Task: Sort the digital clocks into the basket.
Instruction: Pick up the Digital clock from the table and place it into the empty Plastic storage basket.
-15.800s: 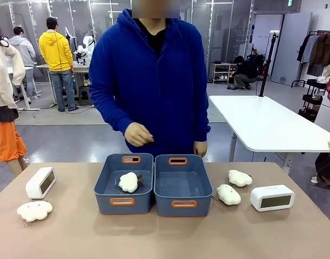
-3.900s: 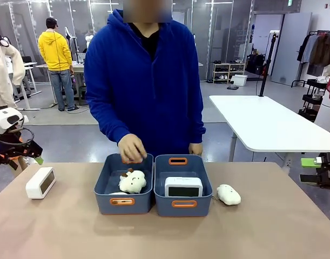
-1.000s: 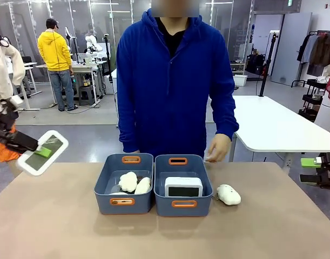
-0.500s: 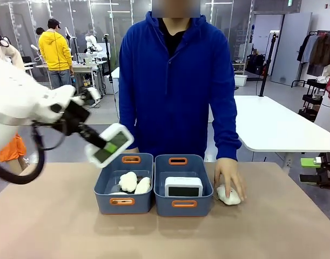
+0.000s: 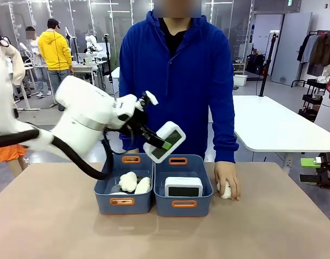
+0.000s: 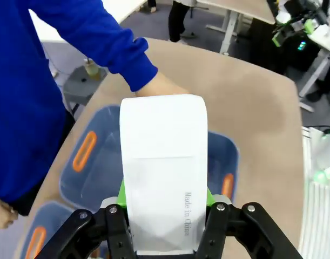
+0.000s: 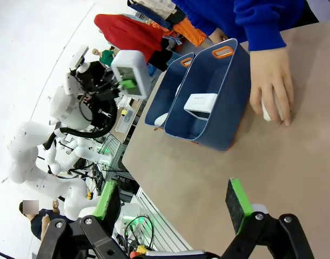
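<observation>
Blue basket (one clock inside)

Below the left gripper and the clock clamped in it, the right basket lies open at its far end, though a second clock fills its near half, while the person's hand rests on the worktop just beyond its right wall.
</observation>
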Controlling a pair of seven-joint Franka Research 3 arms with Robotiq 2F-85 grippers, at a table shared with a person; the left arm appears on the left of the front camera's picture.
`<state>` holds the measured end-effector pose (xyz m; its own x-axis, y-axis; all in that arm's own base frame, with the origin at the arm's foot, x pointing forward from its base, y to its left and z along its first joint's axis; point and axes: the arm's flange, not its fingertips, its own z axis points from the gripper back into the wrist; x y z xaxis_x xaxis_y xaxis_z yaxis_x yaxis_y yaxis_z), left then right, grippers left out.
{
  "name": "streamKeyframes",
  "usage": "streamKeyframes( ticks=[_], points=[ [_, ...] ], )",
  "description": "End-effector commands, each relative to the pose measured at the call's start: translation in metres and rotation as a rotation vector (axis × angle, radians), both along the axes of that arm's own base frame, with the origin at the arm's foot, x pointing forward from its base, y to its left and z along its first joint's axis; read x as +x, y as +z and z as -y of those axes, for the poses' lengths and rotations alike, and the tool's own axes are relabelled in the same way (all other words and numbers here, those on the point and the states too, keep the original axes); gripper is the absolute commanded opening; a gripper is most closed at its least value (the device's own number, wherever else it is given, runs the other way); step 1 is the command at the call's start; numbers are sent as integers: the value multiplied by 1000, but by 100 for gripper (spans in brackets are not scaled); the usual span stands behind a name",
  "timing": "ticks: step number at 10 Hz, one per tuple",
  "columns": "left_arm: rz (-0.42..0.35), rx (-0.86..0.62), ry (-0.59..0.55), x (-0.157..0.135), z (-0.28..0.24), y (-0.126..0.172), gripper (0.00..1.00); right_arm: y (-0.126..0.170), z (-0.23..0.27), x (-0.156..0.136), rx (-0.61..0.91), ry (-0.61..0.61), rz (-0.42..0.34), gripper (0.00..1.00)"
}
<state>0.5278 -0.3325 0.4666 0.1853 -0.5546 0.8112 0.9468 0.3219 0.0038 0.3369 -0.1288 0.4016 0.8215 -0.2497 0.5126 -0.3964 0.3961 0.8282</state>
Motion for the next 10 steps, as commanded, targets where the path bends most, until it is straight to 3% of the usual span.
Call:
streamKeyframes(
  ticks=[1, 2, 3, 4, 6, 8, 10],
  points=[
    [18, -12, 8, 22, 15, -36, 0, 3, 0, 0, 7, -5, 13, 100],
    [59, -28, 30, 30, 20, -58, 0, 3, 0, 0, 7, -5, 13, 100],
    [50, -41, 45, 32, 20, -67, 0, 3, 0, 0, 7, -5, 13, 100],
    [31, -21, 41, 31, 19, -70, 67, 3, 0, 0, 7, -5, 13, 100],
    [15, -28, 58, 30, 14, -67, 100, 3, 0, 0, 7, -5, 13, 100],
    [-32, -75, 90, 28, 3, -62, 100, 3, 0, 0, 7, -5, 13, 100],
    [-197, -211, 193, 13, -42, -41, 100, 3, 0, 0, 7, -5, 13, 100]
  ],
)
